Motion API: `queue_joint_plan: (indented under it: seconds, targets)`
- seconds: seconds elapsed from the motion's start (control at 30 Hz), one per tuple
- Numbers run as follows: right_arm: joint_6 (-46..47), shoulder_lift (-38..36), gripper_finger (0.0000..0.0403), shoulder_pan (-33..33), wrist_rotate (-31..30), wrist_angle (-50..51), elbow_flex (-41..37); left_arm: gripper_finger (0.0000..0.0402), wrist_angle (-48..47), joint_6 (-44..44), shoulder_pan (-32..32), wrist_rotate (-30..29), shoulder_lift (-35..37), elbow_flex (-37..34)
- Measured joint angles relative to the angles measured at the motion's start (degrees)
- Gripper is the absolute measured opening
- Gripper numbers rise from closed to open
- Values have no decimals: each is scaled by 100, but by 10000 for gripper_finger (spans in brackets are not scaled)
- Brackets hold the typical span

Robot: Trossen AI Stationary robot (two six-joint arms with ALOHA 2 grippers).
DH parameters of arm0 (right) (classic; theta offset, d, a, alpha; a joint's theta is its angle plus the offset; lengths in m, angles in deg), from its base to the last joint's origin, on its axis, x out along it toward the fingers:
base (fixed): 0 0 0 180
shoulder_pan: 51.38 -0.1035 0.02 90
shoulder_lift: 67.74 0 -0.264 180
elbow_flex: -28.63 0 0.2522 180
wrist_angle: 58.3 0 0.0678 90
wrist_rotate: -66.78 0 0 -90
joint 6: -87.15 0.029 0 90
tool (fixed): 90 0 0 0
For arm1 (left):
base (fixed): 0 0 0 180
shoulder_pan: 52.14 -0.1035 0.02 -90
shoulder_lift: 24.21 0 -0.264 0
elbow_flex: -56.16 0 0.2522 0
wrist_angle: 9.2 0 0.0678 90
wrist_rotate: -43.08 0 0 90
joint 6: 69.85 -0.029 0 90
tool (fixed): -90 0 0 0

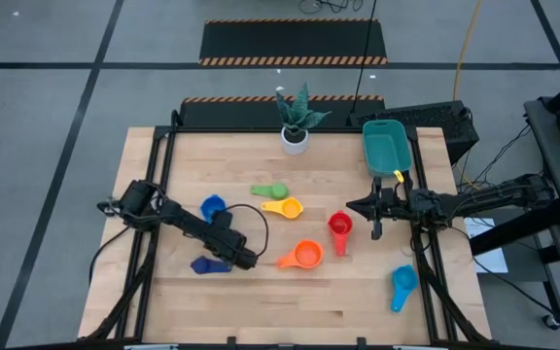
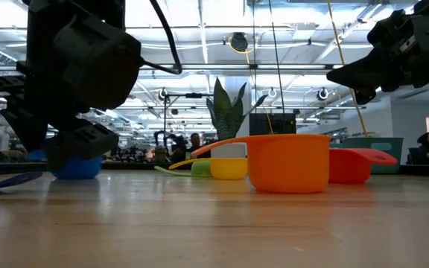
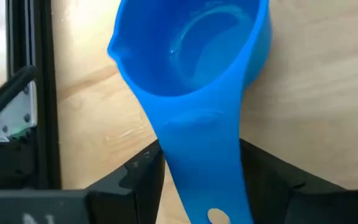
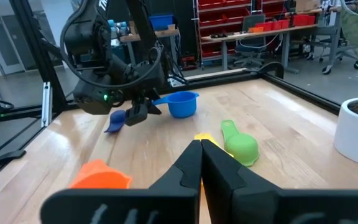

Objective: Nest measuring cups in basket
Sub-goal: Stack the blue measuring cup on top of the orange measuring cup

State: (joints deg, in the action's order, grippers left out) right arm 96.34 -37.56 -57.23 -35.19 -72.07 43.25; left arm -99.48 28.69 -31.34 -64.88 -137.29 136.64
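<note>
blue cup (image 3: 191, 56) lies on the table, its handle running back between my left gripper (image 3: 201, 180) fingers, half-closed, not clamped, so I can lift by the handle | basket (image 1: 387, 148) well off, just past my shut, empty right gripper (image 1: 376, 231) | other cups scattered between

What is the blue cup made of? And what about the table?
The blue cup looks like smooth, shiny plastic: one even colour, with soft light glints inside the bowl. The table looks like wood: pale planks joined side by side with grain lines, and a slight sheen, perhaps varnish.
</note>
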Motion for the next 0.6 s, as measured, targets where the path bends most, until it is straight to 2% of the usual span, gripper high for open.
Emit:
queue_joint_plan:
  seconds: [0.13,0.3,0.6]
  targets:
    - [59,1,0,0,2,67,2,182,-26,-475,59,311,0,0]
    - [61,0,0,0,2,123,2,182,-114,-1066,182,335,0,0]
    - [200,0,0,2,5,155,2,187,-720,-1004,394,296,202,2]
